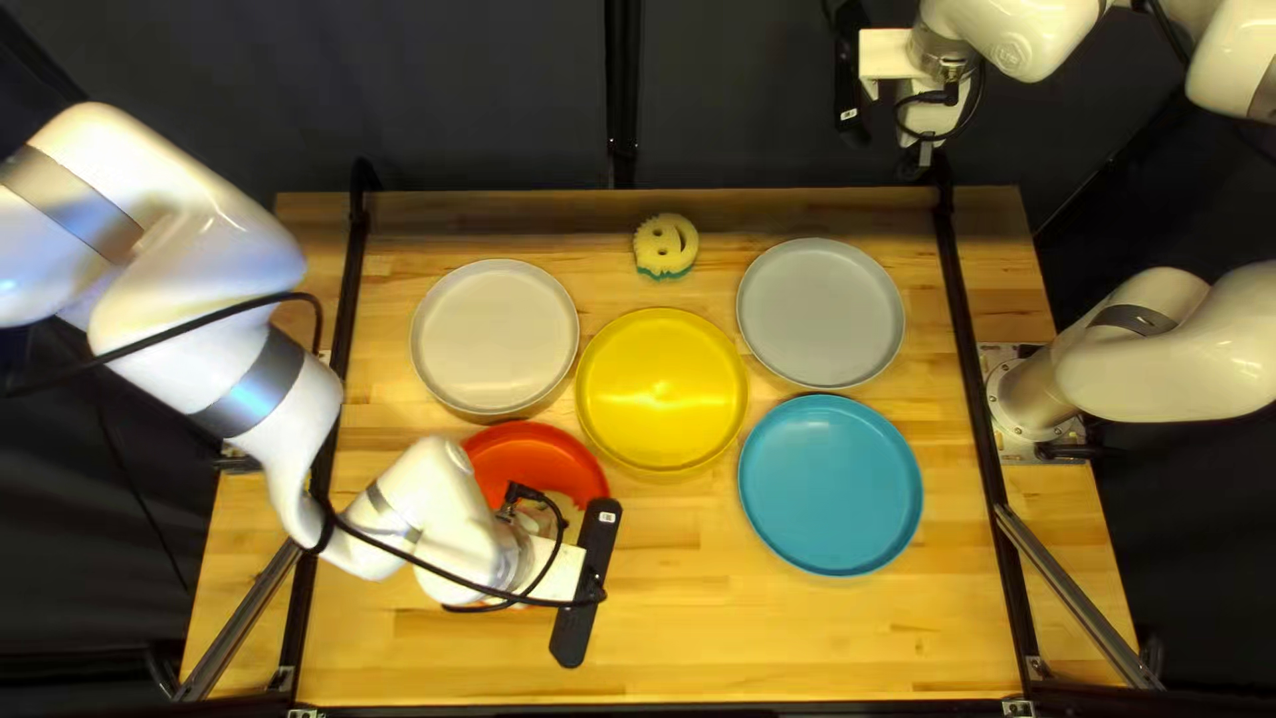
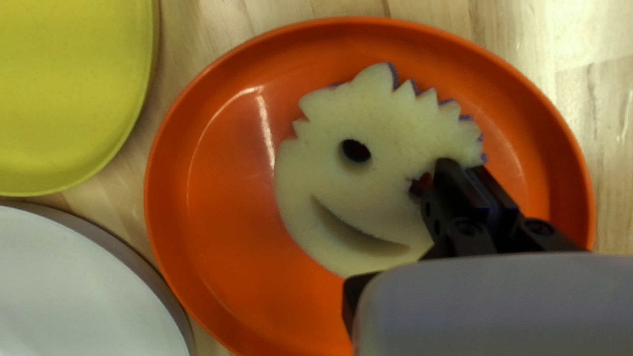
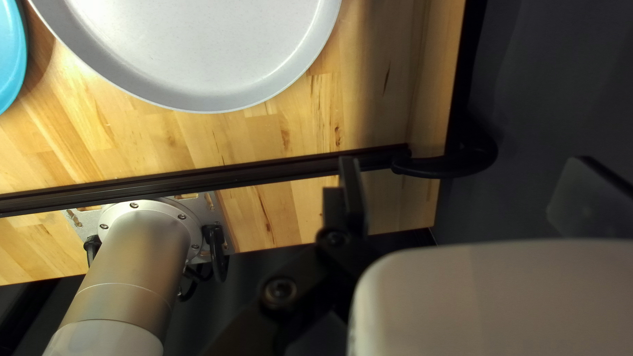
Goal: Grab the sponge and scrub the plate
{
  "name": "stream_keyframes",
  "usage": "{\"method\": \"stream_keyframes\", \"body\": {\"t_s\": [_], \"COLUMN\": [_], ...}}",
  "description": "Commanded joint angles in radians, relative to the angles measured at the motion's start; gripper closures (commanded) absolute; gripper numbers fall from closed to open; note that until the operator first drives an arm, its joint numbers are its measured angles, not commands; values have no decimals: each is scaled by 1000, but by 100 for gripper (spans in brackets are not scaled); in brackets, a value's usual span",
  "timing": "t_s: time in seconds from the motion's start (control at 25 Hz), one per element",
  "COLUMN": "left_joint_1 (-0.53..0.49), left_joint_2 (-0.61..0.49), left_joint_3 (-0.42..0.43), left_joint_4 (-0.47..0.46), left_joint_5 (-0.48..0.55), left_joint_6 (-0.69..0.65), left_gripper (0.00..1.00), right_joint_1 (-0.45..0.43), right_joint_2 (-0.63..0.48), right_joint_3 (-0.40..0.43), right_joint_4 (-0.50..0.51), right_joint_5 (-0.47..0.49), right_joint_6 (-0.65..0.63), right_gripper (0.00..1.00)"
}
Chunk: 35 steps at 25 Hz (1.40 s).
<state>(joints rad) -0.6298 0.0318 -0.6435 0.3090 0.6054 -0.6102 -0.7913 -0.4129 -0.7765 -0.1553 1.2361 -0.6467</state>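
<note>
Left wrist view: left gripper (image 2: 463,166) pinches sponge (image 2: 389,125) over orange plate (image 2: 224,184).
Edge-only hold could slip if scrubbing drags hard; right gripper (image 3: 465,160) spread.

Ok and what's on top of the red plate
A smiley sponge, with the left pincer gripping one side of it. Around the sponge, the red plate shows. The part right under the sponge is covered, so I can't tell whether it's dirty there.
</note>
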Motion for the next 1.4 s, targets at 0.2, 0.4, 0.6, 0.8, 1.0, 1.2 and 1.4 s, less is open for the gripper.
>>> {"method": "stream_keyframes", "body": {"t_s": [0.2, 0.4, 0.6, 0.8, 1.0, 1.2, 1.4], "left_joint_1": [-71, -66, -11, 46, 100, 124, 117], "left_joint_2": [-90, -69, -9, 30, 70, 56, -22], "left_joint_3": [107, 115, 47, -23, -75, -46, 64], "left_joint_4": [-43, -55, -42, -20, -5, 0, -15], "left_joint_5": [14, -17, -27, -17, -26, -54, -81], "left_joint_6": [-84, -85, -28, 36, 98, 118, 98], "left_gripper": [100, 100, 100, 100, 100, 100, 100], "right_joint_1": [0, 0, 0, 0, 0, 0, 0], "right_joint_2": [0, 0, 0, 0, 0, 0, 0], "right_joint_3": [0, 0, 0, 0, 0, 0, 0], "right_joint_4": [0, 0, 0, 0, 0, 0, 0], "right_joint_5": [0, 0, 0, 0, 0, 0, 0], "right_joint_6": [0, 0, 0, 0, 0, 0, 0], "right_gripper": [0, 0, 0, 0, 0, 0, 0]}}
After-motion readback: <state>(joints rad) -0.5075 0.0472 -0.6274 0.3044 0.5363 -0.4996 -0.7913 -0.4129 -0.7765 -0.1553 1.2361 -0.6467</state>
